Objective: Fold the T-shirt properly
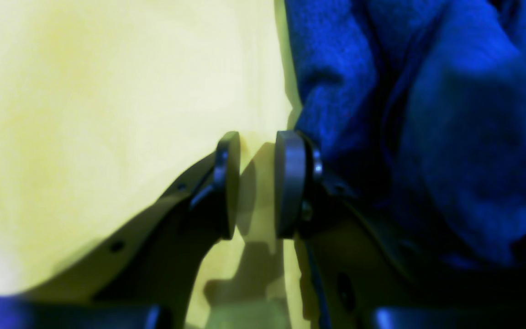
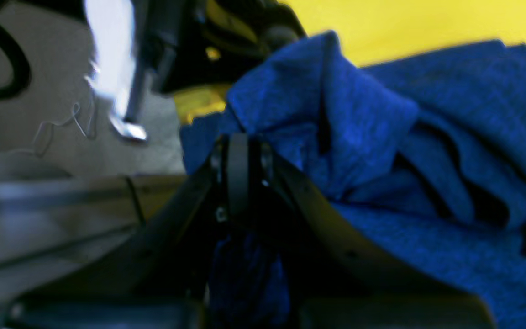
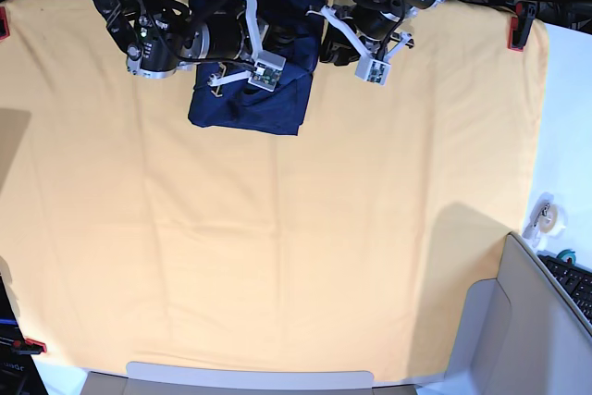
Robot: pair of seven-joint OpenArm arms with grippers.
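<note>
**Pincer and garment status, far edge of worktop**

Left pincer [image 1: 257,183]: in the left wrist view the two round pads stand a narrow gap apart with only yellow-orange table cloth [image 1: 107,114] showing between them. Nothing is gripped. The pad on the T-shirt side lies just beside the fabric edge.

Right pincer [image 2: 240,171]: in the right wrist view the jaws are pressed together, with folds of the T-shirt [image 2: 381,137] bunched directly against and around them. Fabric appears pinched at the tips; blur leaves the exact hold unclear.

T-shirt [image 3: 250,104]: dark navy, crumpled into a compact heap on the table cloth [image 3: 277,247] at the far edge of the worktop, in the base view. The right pincer [image 3: 242,80] sits over the T-shirt; the left pincer [image 3: 326,51] is just beside the T-shirt's other edge.
</note>
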